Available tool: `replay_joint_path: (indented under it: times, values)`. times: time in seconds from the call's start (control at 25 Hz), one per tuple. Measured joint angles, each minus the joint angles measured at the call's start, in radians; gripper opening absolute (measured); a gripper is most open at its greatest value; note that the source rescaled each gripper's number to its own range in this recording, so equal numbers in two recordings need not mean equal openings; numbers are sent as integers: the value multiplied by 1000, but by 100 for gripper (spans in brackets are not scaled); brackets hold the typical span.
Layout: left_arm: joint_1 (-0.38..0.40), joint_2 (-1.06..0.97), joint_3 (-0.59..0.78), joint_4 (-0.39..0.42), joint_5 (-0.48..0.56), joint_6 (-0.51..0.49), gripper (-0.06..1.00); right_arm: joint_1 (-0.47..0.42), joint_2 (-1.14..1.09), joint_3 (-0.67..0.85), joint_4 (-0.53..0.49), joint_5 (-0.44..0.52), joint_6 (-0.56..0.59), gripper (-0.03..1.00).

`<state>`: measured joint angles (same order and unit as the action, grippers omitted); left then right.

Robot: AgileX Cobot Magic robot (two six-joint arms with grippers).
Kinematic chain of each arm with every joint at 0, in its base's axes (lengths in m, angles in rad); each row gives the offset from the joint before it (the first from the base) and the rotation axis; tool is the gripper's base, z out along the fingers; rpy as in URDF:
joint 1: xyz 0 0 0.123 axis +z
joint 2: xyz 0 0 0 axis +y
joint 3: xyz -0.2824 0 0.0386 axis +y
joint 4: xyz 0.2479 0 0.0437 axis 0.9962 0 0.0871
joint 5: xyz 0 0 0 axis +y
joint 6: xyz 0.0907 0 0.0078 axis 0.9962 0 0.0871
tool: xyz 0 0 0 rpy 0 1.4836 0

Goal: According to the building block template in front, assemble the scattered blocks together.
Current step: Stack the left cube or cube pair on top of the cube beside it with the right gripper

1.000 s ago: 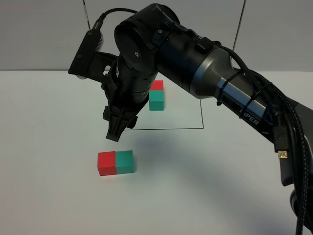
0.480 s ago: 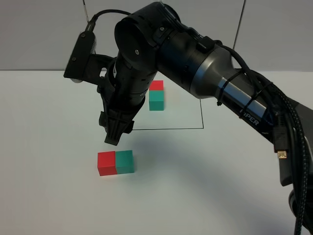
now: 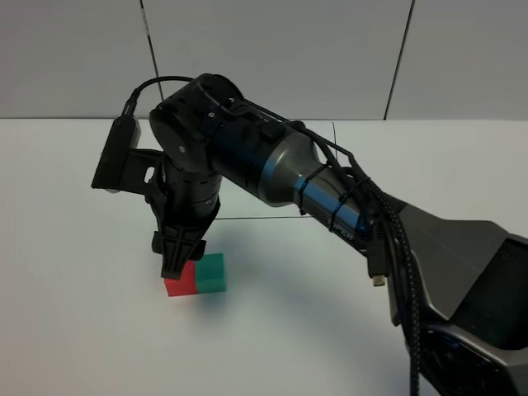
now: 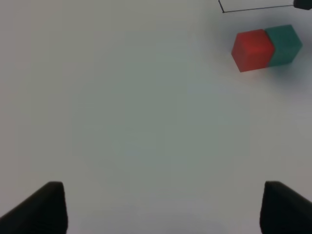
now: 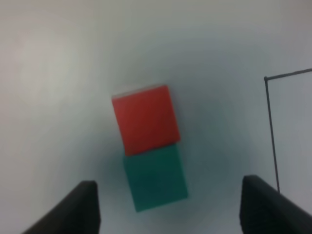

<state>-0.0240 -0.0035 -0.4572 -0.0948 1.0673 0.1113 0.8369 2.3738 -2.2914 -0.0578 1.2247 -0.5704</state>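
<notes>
The scattered blocks, a red cube (image 3: 176, 287) and a teal cube (image 3: 212, 272), lie side by side and touching on the white table. My right gripper (image 3: 175, 262) reaches across the middle and hangs just over the red cube, pointing down. In the right wrist view its fingers (image 5: 84, 208) stand wide apart, open and empty, with the red cube (image 5: 145, 119) and the teal cube (image 5: 155, 178) below them. My left gripper (image 4: 163, 207) is open over bare table, well away from the red cube (image 4: 252, 49) and the teal cube (image 4: 285, 44). The right arm hides the building block template's cubes.
A piece of the thin black outline (image 3: 264, 218) shows behind the right arm, and its corner (image 5: 267, 79) appears in the right wrist view. The table (image 3: 74, 330) is white with a grey panelled wall behind it.
The right arm has swung down and forward, bringing its gripper from above the outline to just over the red cube. It now covers the template. The fingers are about as wide open as before.
</notes>
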Motion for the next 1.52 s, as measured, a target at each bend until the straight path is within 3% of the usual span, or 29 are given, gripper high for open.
replay_joint_path:
  times: [0.32, 1.52]
  values:
    - [0, 0, 0, 0, 0, 0, 77, 3, 70, -46, -71, -2, 69, 57]
    - [0, 0, 0, 0, 0, -1, 77, 11, 109, -8, -41, 0, 29, 57]
